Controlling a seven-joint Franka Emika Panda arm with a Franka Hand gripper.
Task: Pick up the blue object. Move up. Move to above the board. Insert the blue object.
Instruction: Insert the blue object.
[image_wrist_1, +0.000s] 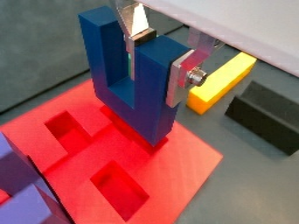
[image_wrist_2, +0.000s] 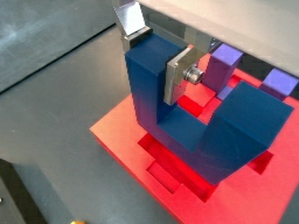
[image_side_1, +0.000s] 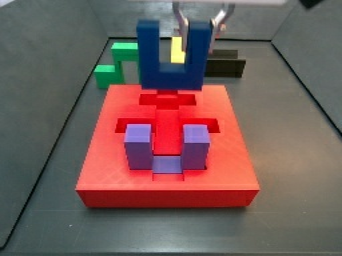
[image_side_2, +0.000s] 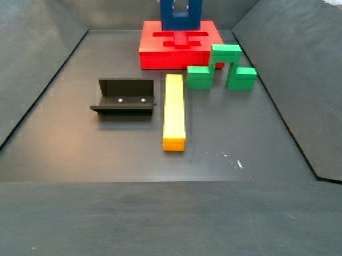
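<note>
The blue object (image_wrist_1: 128, 79) is a dark blue U-shaped block with its prongs up. My gripper (image_wrist_1: 162, 48) is shut on one prong, one silver finger (image_wrist_1: 184, 74) on the prong's outer face and the other in the slot. Both wrist views show this grip (image_wrist_2: 156, 48). The block (image_side_1: 175, 58) hangs low over the far end of the red board (image_side_1: 107, 165), above a recess (image_side_1: 167, 100). I cannot tell whether its base touches the board. In a side view the block (image_side_2: 181, 12) and the board (image_side_2: 158, 52) are at the far end of the floor.
A purple U-shaped block (image_side_1: 166, 146) sits in the board's near recess. A green piece (image_side_2: 221, 66) lies beside the board. A yellow bar (image_side_2: 174, 110) and the dark fixture (image_side_2: 123, 100) are on the grey floor. Dark walls enclose the floor.
</note>
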